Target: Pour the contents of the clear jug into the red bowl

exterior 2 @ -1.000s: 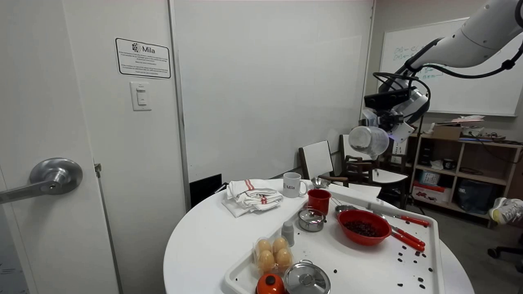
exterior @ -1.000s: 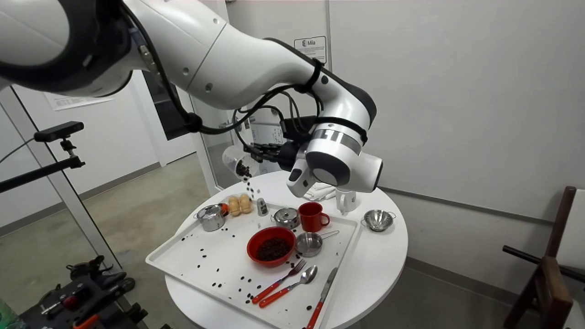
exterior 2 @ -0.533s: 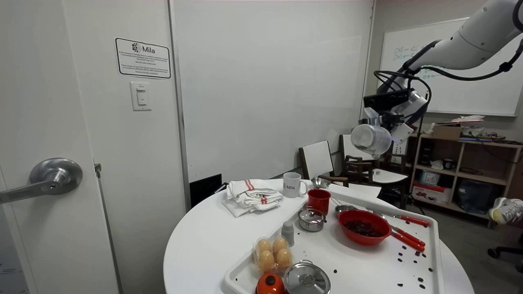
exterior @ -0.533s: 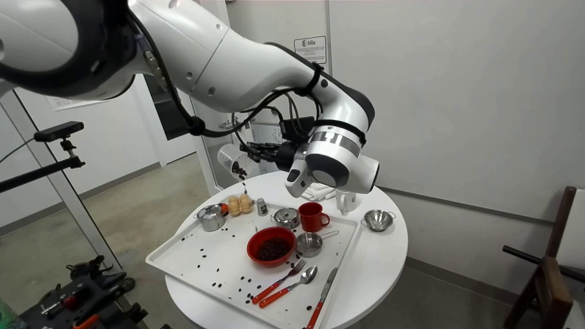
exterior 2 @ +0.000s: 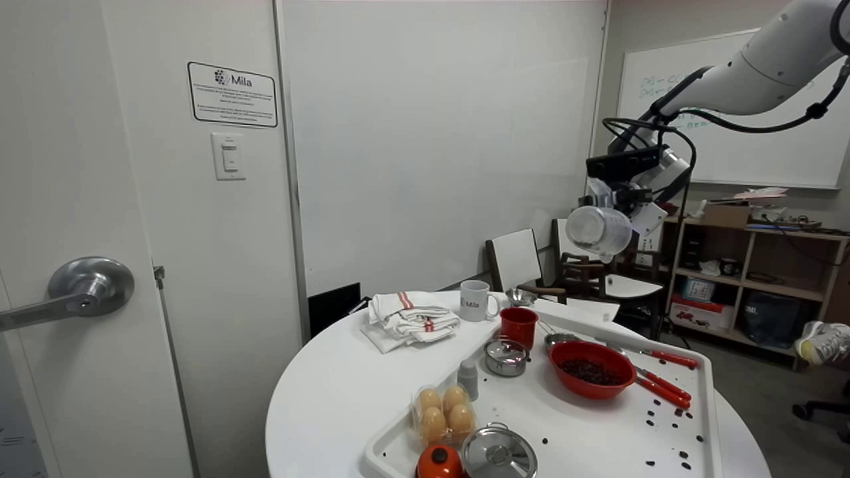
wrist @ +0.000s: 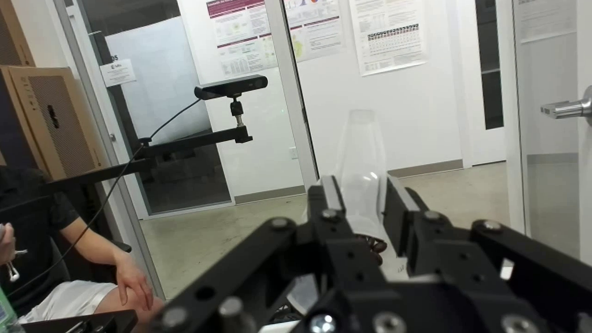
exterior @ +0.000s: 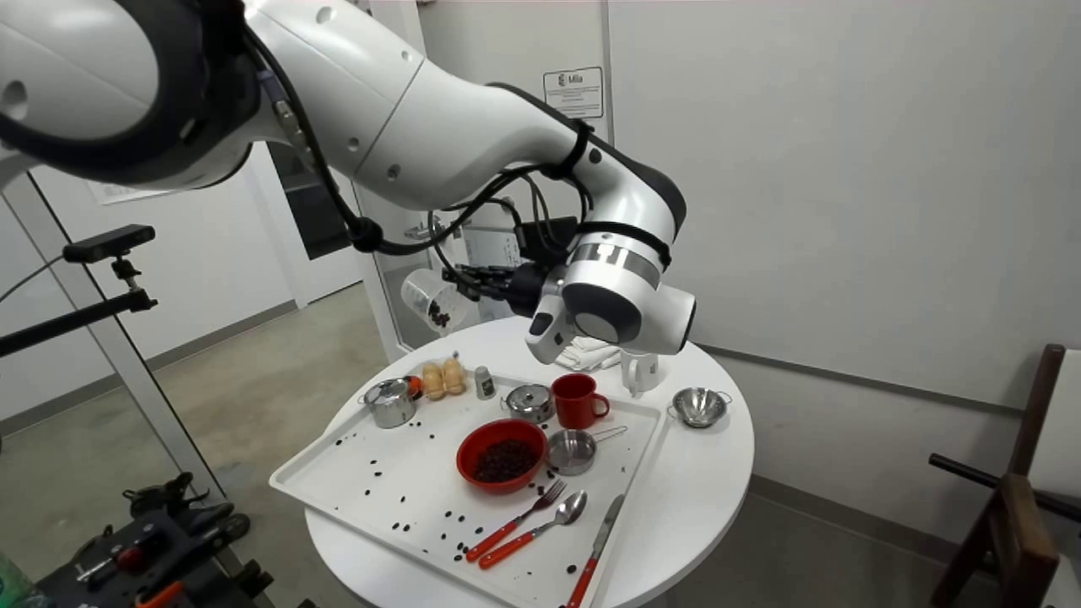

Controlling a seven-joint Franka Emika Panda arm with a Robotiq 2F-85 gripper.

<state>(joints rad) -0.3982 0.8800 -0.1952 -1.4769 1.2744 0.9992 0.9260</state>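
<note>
- Gripper: the black two-fingered gripper [wrist: 363, 196] is clenched on the handle of a small, see-through plastic jug [exterior: 432, 297]; the handle shows between the fingers in the wrist view.
- Jug position: raised well above the tabletop, tipped with its mouth obliquely downward, apart from the bowl. Whether it is directly over the bowl cannot be told.
- Jug contents: a few dark, glossy beans [exterior: 439, 316] lie inside near the mouth.
- Receiving vessel: a round, shallow red bowl [exterior 2: 588, 389] stands upright, with a heap of dark beans inside, on a white rectangular tray [exterior: 414, 469].
- Spillage: loose dark beans [exterior 2: 684, 455] are scattered over the tray, some near the bowl.
- Beside the bowl: a small steel pan with a wire handle [exterior: 571, 453] and, near it, a red mug [exterior: 577, 404].
- Cutlery on the tray: a fork [exterior: 497, 535], a spoon [exterior: 571, 507] and a knife [exterior: 606, 523], all with orange-red handles.
- Support: the tray rests on a round white table [exterior: 701, 481].
- Table surface: a folded white cloth with red stripes [exterior 2: 412, 315] lies near a white mug [exterior 2: 473, 299].
</note>
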